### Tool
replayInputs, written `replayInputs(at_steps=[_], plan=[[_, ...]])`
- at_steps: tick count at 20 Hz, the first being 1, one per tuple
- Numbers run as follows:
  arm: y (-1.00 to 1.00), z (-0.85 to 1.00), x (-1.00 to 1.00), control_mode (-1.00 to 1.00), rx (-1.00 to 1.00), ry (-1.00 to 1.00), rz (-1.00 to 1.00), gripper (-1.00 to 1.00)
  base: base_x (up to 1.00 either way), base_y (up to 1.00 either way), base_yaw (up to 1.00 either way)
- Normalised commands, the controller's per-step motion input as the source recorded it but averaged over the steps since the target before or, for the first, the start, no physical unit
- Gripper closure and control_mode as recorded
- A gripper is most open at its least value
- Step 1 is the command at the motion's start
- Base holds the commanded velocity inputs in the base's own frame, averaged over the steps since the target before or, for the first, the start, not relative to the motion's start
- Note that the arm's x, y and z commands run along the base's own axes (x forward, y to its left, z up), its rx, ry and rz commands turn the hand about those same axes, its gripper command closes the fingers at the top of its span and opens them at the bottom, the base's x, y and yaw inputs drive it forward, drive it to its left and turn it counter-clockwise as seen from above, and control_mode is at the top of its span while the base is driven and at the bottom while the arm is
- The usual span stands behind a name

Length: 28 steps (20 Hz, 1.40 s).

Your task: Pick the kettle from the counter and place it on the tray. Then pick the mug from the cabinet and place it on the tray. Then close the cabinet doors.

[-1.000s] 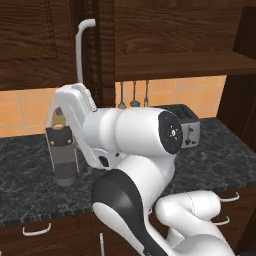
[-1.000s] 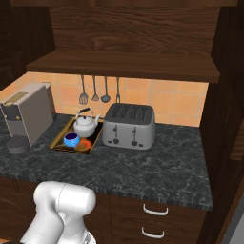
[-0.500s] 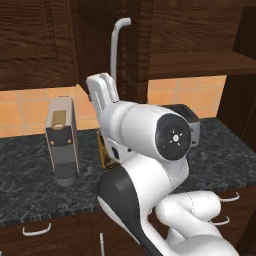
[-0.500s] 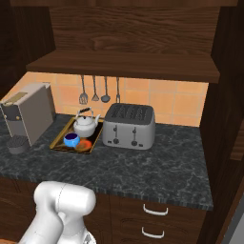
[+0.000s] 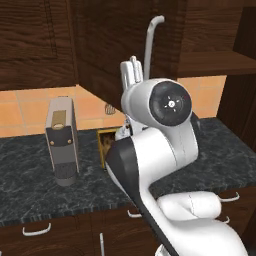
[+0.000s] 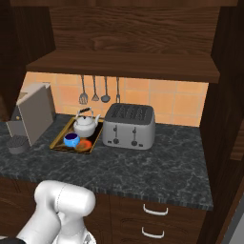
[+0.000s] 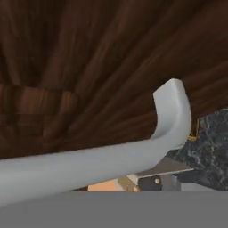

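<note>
A dark marbled stone table (image 6: 143,167) runs along an orange-tiled wall beneath a dark brown wood cabinet (image 6: 124,64) with a plank shelf; at the far left of the right base view a grey boxy coffee machine (image 6: 33,116) stands on the table; just right of it lies the brass-rimmed tray (image 6: 59,143), carrying the blue mug (image 6: 71,140) at its front and the silver kettle (image 6: 86,125) behind it, upright with its dark handle arched over the top; four utensils (image 6: 100,90) hang on the wall above; next comes the silver toaster (image 6: 129,126), just beside the tray's right edge. In the left base view one of the cabinet doors (image 5: 107,50) stands swung out over the table, its silver bar handle (image 5: 151,47) rising just beside the arm's upper end, where the gripper is probably hidden behind the white arm; the hand view sits close against that door's wood grain (image 7: 89,67), with the handle (image 7: 133,151) crossing low and curving into the panel. The gripper's jaws are spread wide, holding nothing that can be made out.
</note>
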Motion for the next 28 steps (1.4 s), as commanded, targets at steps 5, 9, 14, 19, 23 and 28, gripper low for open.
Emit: replayInputs(at_steps=[5, 9, 14, 19, 23, 28], plan=[[-0.60, 0.00, 0.57, -1.00, 0.00, 0.04, -0.26, -1.00, 0.00, 0.00, 0.00], [-0.47, -0.09, 0.68, -1.00, 0.00, 0.02, -0.29, -1.00, 0.00, 0.00, 0.00], [-0.41, -0.23, 0.88, -1.00, 0.00, 0.00, -0.18, -1.00, 0.00, 0.00, 0.00], [-0.40, -0.24, 1.00, -1.00, 0.01, 0.00, 0.02, -1.00, 0.00, 0.00, 0.00], [-0.26, -0.25, 1.00, -1.00, 0.03, 0.04, 0.26, -1.00, 0.00, 0.00, 0.00], [-0.12, -0.30, 1.00, -1.00, 0.00, 0.13, 0.36, -1.00, 0.00, 0.00, 0.00]])
